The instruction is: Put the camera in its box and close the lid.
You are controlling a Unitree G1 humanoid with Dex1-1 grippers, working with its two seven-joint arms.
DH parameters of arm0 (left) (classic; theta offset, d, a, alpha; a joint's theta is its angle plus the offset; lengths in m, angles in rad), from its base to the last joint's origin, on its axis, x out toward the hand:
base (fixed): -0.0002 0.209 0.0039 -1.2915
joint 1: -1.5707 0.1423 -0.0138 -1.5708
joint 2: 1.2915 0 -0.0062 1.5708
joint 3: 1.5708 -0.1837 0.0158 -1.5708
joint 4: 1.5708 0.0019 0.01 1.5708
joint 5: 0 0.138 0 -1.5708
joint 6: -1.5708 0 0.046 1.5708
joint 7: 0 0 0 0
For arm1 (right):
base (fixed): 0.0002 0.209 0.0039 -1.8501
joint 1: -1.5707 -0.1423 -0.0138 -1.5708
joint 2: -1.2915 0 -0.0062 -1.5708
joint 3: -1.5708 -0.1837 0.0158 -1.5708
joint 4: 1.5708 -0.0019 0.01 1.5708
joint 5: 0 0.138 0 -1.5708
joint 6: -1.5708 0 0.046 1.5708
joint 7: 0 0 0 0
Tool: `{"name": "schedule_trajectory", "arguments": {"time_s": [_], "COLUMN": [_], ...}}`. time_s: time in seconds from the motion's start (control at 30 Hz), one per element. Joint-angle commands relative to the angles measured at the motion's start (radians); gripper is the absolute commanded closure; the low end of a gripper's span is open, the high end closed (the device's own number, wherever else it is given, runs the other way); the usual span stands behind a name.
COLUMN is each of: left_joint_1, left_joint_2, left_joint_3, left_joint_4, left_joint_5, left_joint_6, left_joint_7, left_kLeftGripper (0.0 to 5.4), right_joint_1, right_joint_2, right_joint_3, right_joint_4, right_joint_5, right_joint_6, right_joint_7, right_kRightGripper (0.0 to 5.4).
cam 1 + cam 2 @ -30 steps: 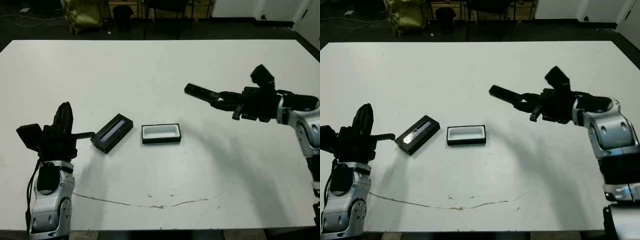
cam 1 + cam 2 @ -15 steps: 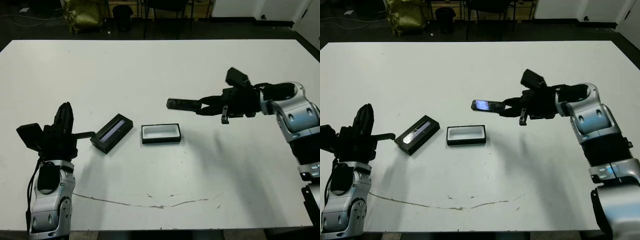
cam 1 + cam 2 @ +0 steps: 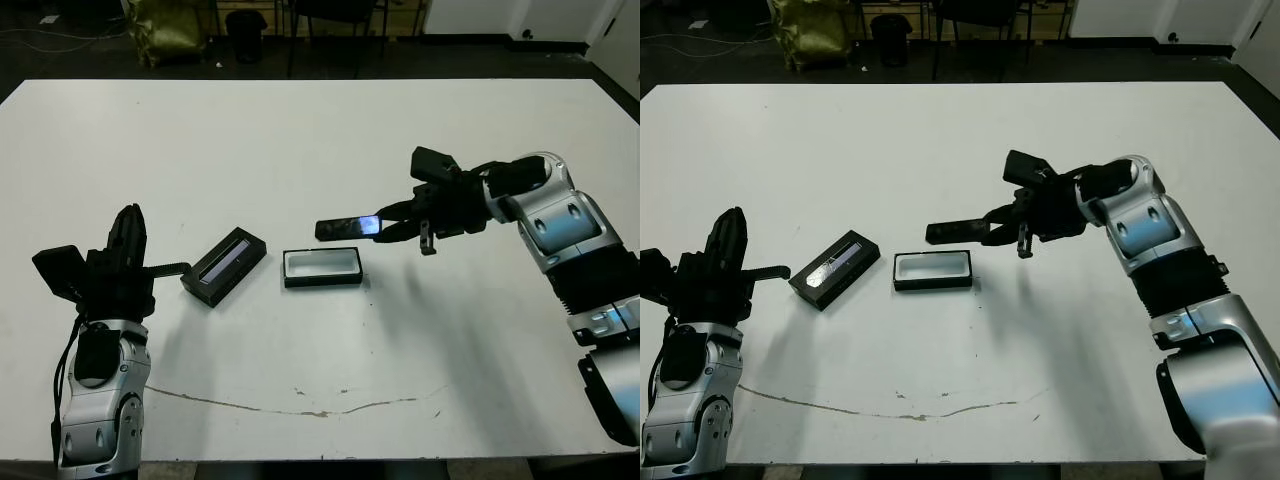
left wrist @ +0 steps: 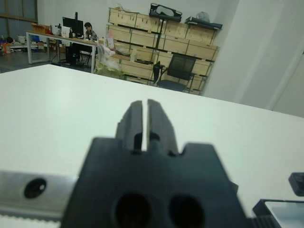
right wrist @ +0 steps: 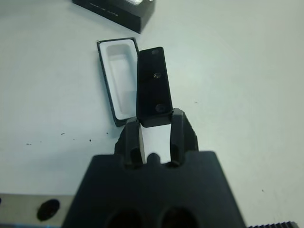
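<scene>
Camera is sitting in the right claw, up in the air near the middle of the head views. The claw's two fingers are pinching one end of it. The rest of it is sticking out toward picture left. It is hanging just above the far edge of the box. A bluish shine is showing on the end next to the claw.

In the right wrist view, the camera is pointing away from the fingers, and the box is lying under it and a little to one side.

The box is resting open on the white surface, with its white inside showing. The lid is lying just beside it, toward picture left, turned at a slant, with its pale stripe facing up.

The left claw is staying at the lower left of the head views, close to the lid but not touching it. Its fingers are pressed together, holding nothing.
</scene>
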Motion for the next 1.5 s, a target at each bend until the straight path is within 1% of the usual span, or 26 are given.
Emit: {"name": "schedule_trajectory", "arguments": {"time_s": [0.03, 0.17, 0.27, 0.33, 0.4, 0.47, 0.57, 0.77, 0.9, 1.0, 1.1, 1.27, 1.47, 1.5], "left_joint_1": [0.011, 0.013, 0.012, 0.012, 0.013, 0.013, 0.014, 0.012, 0.013, 0.015, 0.019, 0.019, 0.023, 0.022], "left_joint_2": [-0.004, -0.004, -0.004, -0.005, -0.004, -0.004, -0.005, -0.003, -0.008, -0.009, -0.007, -0.009, -0.009, -0.01], "left_joint_3": [-0.003, -0.006, -0.006, -0.005, -0.007, -0.006, -0.007, -0.005, -0.005, -0.006, -0.007, -0.005, -0.008, -0.009], "left_joint_4": [0.001, -0.003, 0.0, 0.005, 0.007, 0.006, 0.001, 0.016, 0.012, 0.012, 0.01, 0.013, 0.008, 0.01], "left_joint_5": [0.003, 0.006, 0.002, -0.005, 0.0, -0.001, -0.003, -0.005, -0.008, -0.004, -0.005, -0.009, -0.007, -0.004], "left_joint_6": [0.026, 0.028, 0.027, 0.02, 0.019, 0.028, 0.034, 0.018, 0.026, 0.025, 0.024, 0.023, 0.026, 0.024], "left_joint_7": [0.009, 0.013, 0.011, 0.005, 0.007, 0.009, 0.011, 0.001, 0.007, 0.009, 0.003, 0.003, 0.004, 0.007], "left_kLeftGripper": [5.4, 5.4, 5.4, 5.4, 5.4, 5.4, 5.4, 5.4, 5.4, 5.4, 5.4, 5.4, 5.4, 5.4], "right_joint_1": [-0.018, -0.028, -0.03, -0.033, -0.035, -0.036, -0.046, -0.046, -0.057, -0.057, -0.063, -0.069, -0.068, -0.067], "right_joint_2": [0.011, 0.028, 0.038, 0.046, 0.051, 0.056, 0.063, 0.076, 0.088, 0.098, 0.103, 0.11, 0.116, 0.117], "right_joint_3": [0.01, 0.006, 0.002, 0.0, 0.0, 0.0, 0.003, 0.0, 0.002, 0.001, 0.006, 0.006, 0.014, 0.014], "right_joint_4": [0.009, 0.032, 0.049, 0.06, 0.074, 0.092, 0.125, 0.156, 0.186, 0.191, 0.191, 0.193, 0.182, 0.182], "right_joint_5": [-0.006, 0.006, 0.012, 0.017, 0.021, 0.02, 0.018, 0.007, 0.002, -0.002, -0.013, -0.027, -0.037, -0.037], "right_joint_6": [0.021, 0.038, 0.027, 0.054, 0.061, 0.046, 0.046, -0.015, -0.022, -0.06, -0.06, -0.035, -0.033, -0.047], "right_joint_7": [0.02, 0.054, 0.074, 0.082, 0.09, 0.097, 0.116, 0.113, 0.114, 0.11, 0.104, 0.106, 0.111, 0.112], "right_kRightGripper": [5.33, 5.33, 5.33, 5.33, 5.33, 5.33, 5.33, 5.33, 5.33, 5.33, 5.33, 5.33, 5.33, 5.33]}}
